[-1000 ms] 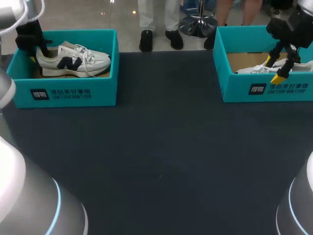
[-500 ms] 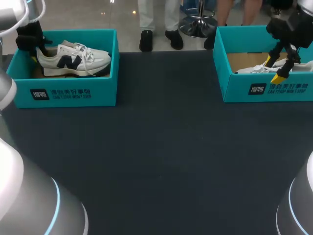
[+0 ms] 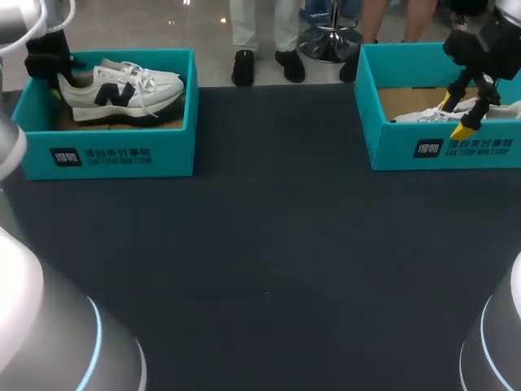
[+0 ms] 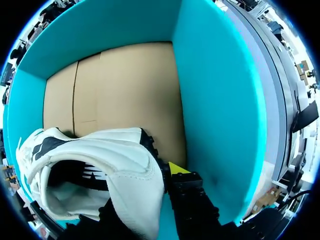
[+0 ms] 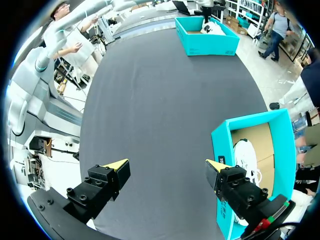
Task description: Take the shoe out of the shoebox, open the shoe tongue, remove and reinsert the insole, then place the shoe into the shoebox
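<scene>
Within shoebox (image 3: 122, 155): shoe (image 3: 122, 85) heel in L pincer (image 3: 59, 86).

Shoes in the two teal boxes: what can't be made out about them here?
- Left shoe: its insole, in the left wrist view, is seen only in part inside the opening.
- Left claw: one fingertip, same view, is hidden by that shoe's heel.
- Right shoe: its lower part, head view, sits behind the right box front wall; the right claw crosses it.
</scene>
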